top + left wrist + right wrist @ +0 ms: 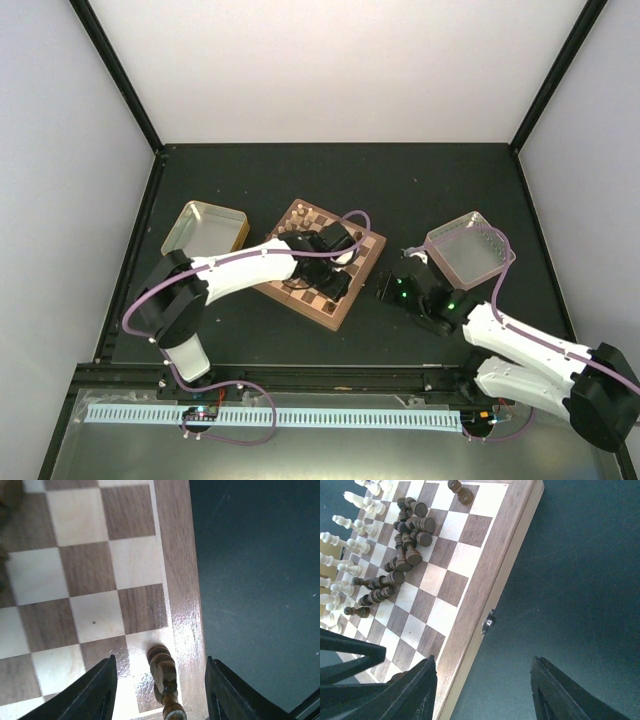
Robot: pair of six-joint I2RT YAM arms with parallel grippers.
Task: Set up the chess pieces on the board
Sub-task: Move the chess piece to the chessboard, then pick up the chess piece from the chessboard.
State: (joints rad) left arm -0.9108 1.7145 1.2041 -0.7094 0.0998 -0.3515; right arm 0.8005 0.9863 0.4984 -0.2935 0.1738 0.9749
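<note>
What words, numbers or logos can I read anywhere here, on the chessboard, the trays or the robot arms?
None can be read.
Chessboard: plain squares and rim, no letters or numbers.
Left metal tray and right metal tray: no label shows.
Left arm and right arm: no logo shows.
White slotted strip: only slots; any print is too small to tell.

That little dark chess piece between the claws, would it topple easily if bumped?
Probably: the dark piece looks tall and slim on a small foot, so a nudge could tip it. Its turned, rounded body would likely roll. The board looks glossy, so it may slide too.
</note>
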